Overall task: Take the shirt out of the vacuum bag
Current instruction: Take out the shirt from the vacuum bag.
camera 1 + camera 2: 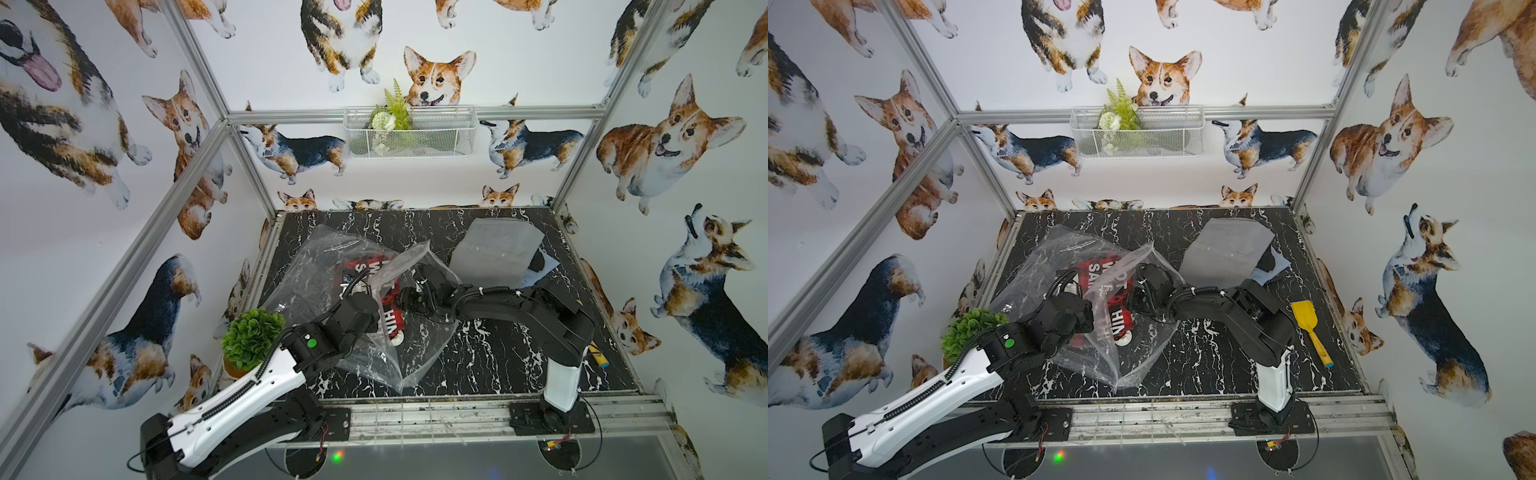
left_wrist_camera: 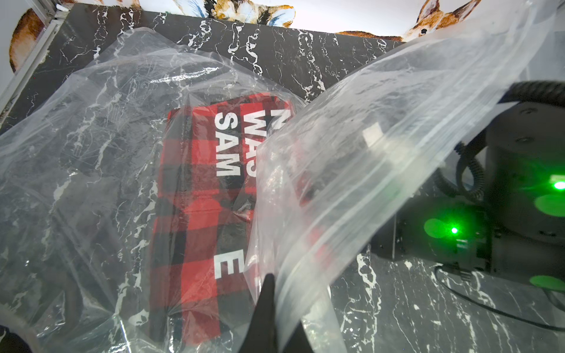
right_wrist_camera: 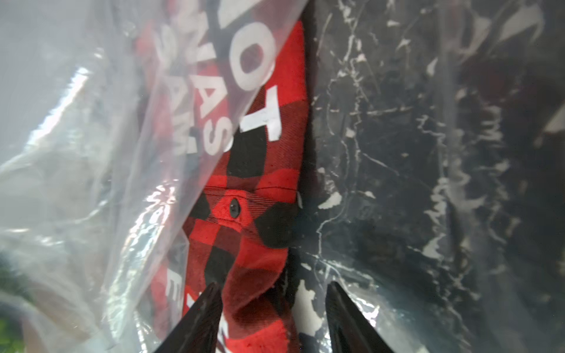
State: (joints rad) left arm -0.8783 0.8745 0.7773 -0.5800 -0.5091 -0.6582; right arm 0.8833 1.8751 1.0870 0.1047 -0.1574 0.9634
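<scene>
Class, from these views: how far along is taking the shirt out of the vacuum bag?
Done: the clear crinkly plastic vacuum bag is open, its zip edge lifted by the shut left gripper. In hand: the open right gripper reaches in, jaws astride an edge of the red-and-black plaid shirt. Left: closing and pulling; the shirt is not out.

The left arm and right arm share one build: a white, rounded lower link, with black blocky joints and links beyond it. A black ribbed cable runs along the left arm's white shell, which has small dark screw holes. A round green dot marks its black elbow housing. White zip ties bind the right arm's cable. Each arm has a black base plate, with thin red and black wires below. The right gripper has matt black fingers tapering to points.
</scene>
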